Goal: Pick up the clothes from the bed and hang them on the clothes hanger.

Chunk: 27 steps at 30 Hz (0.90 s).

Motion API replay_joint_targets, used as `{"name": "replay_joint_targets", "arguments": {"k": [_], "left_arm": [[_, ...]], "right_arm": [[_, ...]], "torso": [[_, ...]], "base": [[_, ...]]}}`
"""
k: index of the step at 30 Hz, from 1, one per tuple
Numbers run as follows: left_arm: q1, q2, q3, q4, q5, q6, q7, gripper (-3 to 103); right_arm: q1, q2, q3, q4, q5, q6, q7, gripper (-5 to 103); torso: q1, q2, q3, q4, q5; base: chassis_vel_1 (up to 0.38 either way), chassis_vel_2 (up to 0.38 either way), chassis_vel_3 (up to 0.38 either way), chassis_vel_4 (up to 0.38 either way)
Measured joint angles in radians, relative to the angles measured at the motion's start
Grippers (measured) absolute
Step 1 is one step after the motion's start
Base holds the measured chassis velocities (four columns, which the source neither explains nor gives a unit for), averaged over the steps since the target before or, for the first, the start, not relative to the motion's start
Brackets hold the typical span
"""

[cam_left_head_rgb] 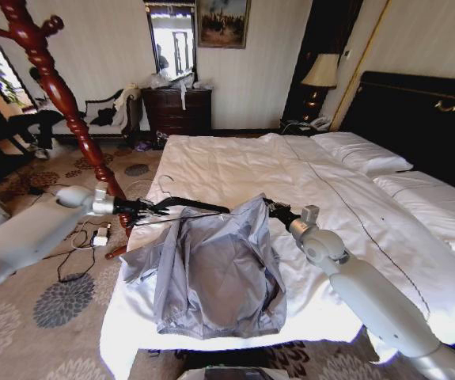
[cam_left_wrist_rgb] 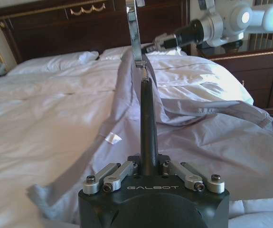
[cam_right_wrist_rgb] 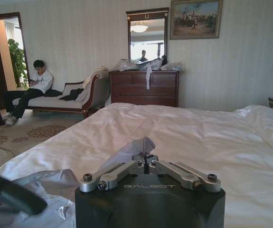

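Observation:
The clothes [cam_left_head_rgb: 219, 273], a pale grey jacket, lie spread on the near part of the bed [cam_left_head_rgb: 235, 166]. My right gripper [cam_left_head_rgb: 271, 207] is shut on a fold of the jacket's upper edge and holds it slightly raised; in the right wrist view the fabric [cam_right_wrist_rgb: 138, 146] bunches between the shut fingers of the gripper [cam_right_wrist_rgb: 145, 162]. My left gripper [cam_left_head_rgb: 148, 207] is shut on the black clothes hanger [cam_left_head_rgb: 191, 206], which reaches level toward the jacket's collar. In the left wrist view the hanger's bar [cam_left_wrist_rgb: 148, 118] rises from the gripper [cam_left_wrist_rgb: 149, 164] to its metal hook [cam_left_wrist_rgb: 134, 33], beside the right gripper [cam_left_wrist_rgb: 161, 43].
A dark red wooden coat stand [cam_left_head_rgb: 61, 95] rises left of the bed, with cables and a charger [cam_left_head_rgb: 99, 236] on the carpet below it. Pillows [cam_left_head_rgb: 362, 150] and a black headboard [cam_left_head_rgb: 425, 111] are at the right. A dresser [cam_left_head_rgb: 178, 109] stands at the far wall.

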Motion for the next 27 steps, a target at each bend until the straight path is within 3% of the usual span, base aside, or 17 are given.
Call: {"name": "replay_joint_targets", "arguments": {"k": [6,14,27], "left_arm": [[0.004,-0.033,0.037,0.002,0.008,0.014,-0.035,15],[-0.005,-0.13,0.072,0.059,0.014,0.042,-0.107,15],[-0.03,-0.257,0.134,0.117,0.041,0.061,-0.137,15]], "right_arm": [[0.001,-0.002,0.004,0.005,0.001,0.001,0.0,0],[-0.003,0.0,0.006,0.026,0.001,0.002,0.001,0],[-0.015,0.0,0.018,0.054,0.006,0.002,0.01,0]], "torso": [[0.0,0.0,0.0,0.0005,0.0],[0.0,0.0,0.0,0.0003,0.0],[0.0,0.0,0.0,-0.0002,-0.0003]], "base": [[0.0,0.0,0.0,0.0],[0.0,0.0,0.0,0.0],[0.0,0.0,0.0,0.0]]}}
